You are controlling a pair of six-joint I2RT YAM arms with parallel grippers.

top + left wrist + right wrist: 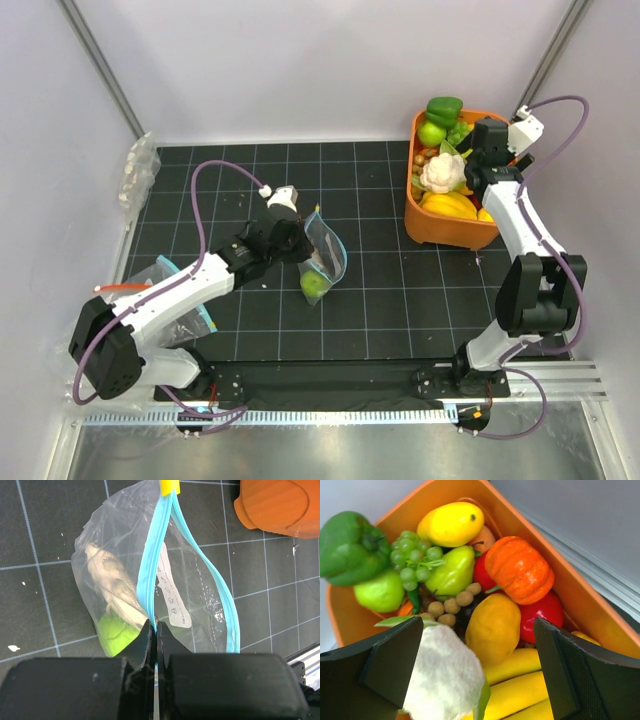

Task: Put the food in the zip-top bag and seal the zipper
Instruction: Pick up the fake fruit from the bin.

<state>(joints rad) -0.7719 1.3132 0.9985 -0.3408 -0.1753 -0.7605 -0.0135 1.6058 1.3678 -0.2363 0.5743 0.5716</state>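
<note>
Two down, one to go: knobbly beige toy food and round lime-green glossy toy fruit [117,635] already inside the small clear thin-plastic zip-top bag [328,255], mid-way across the black gridded mat [400,300]. Left gripper [155,630] clamped tight on the bag's narrow teal-blue zipper strip [150,575], mouth gaping. Right gripper [480,655] spread wide above the orange plastic basket [580,595], over the oval orange-yellow toy fruit [492,627], beside a white cauliflower [445,680]. Looks light, hard and slick; calls for a grip across its narrow middle. Bag film flimsy, apt to sag unless held by the strip.
</note>
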